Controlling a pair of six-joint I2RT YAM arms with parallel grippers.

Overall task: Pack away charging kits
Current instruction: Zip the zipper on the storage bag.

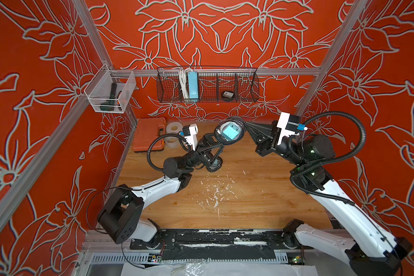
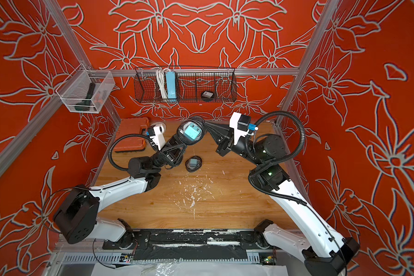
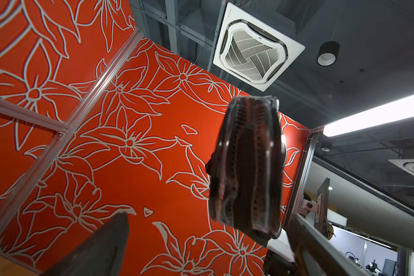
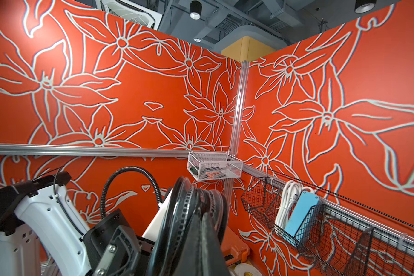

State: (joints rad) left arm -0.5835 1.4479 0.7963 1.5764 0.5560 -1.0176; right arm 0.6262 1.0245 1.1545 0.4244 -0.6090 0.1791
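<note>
Right jaws clench the case (image 1: 220,138) with teal plug (image 1: 230,133); left jaws gape beside, basket (image 1: 208,96) behind.

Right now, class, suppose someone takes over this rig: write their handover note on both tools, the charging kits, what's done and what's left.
Left tool: open, close by the raised case, gripping nothing.
Right tool: shut on the raised case's rim, holding it in the air over the table's far side; a teal adapter shows inside.
Done: a second case lies in the wire basket.
Left: a third case, teal adapter inside, lies on the table by the left arm. Probably basket the raised one, then that one. No fourth kit is in view.
</note>
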